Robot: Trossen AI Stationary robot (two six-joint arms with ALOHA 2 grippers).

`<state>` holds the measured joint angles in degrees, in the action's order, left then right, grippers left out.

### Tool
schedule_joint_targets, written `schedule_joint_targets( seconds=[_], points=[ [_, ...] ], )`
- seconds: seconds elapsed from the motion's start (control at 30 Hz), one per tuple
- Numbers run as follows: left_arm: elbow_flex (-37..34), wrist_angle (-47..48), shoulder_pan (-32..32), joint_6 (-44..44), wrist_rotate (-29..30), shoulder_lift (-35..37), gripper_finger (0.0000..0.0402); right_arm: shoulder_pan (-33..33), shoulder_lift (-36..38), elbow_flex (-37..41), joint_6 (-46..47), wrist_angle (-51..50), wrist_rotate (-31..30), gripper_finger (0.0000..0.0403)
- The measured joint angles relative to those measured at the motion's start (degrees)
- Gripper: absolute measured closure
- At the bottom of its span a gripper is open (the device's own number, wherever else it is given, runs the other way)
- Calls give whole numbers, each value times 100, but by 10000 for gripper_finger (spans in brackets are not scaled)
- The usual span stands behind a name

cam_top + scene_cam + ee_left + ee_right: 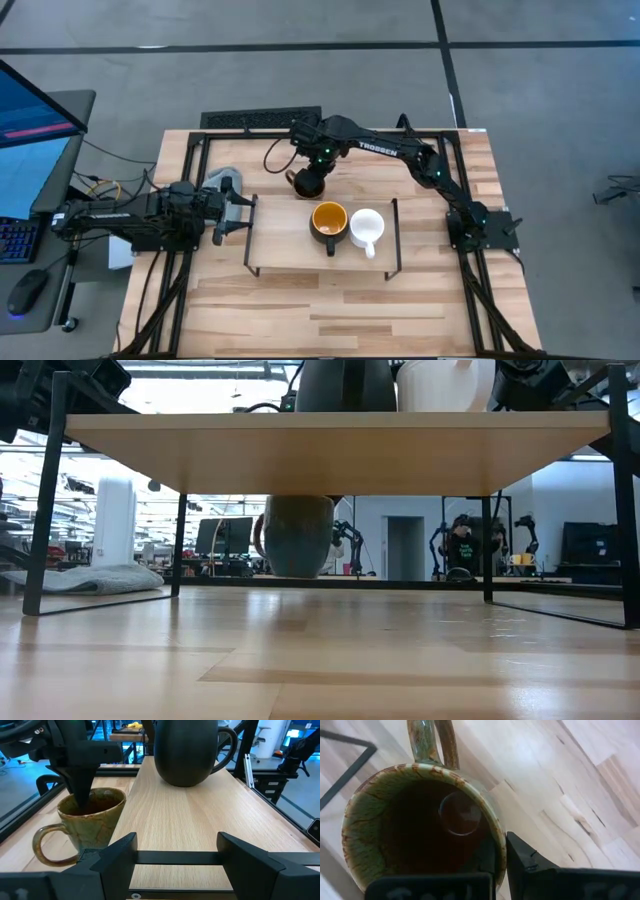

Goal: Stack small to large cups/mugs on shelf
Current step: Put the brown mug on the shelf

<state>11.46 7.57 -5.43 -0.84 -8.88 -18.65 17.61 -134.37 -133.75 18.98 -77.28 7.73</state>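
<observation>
The shelf (290,245) stands mid-table on black wire legs. On it sit the dark mug with a yellow-orange inside (329,221) and, touching its right side, the small white mug (367,228). The olive-brown mug (306,183) is behind the shelf's far edge, and my right gripper (311,172) is shut on it from above. In the low view this mug (298,535) shows below the shelf board, its bottom close to the tabletop; whether it rests there I cannot tell. My left gripper (245,215) waits open at the shelf's left end. My right gripper holds the olive-brown mug by its rim wall (499,851), on the side away from the handle (432,740). One finger (487,862) is inside the mug and the other (532,862) outside. The fingers come from above, pointing steeply down. The mug stays upright.
A grey cloth-like heap (224,181) lies on the table left of the olive-brown mug. Black frame rails (185,160) run along the table's sides. A monitor, keyboard and mouse (25,290) stand off the table's left. The shelf's left half is bare.
</observation>
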Motion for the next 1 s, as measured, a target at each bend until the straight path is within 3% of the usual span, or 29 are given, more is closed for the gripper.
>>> schedule_joint_targets(
  seconds=[0.6, 1.0],
  points=[
    [0, 2, 0, 0, -1, -2, 139, -45, -135, -17, 309, 151, -182, 372],
    [4, 78, -2, 83, -33, 37, 139, -203, -391, -15, -96, 470, 3, 372]
  ],
)
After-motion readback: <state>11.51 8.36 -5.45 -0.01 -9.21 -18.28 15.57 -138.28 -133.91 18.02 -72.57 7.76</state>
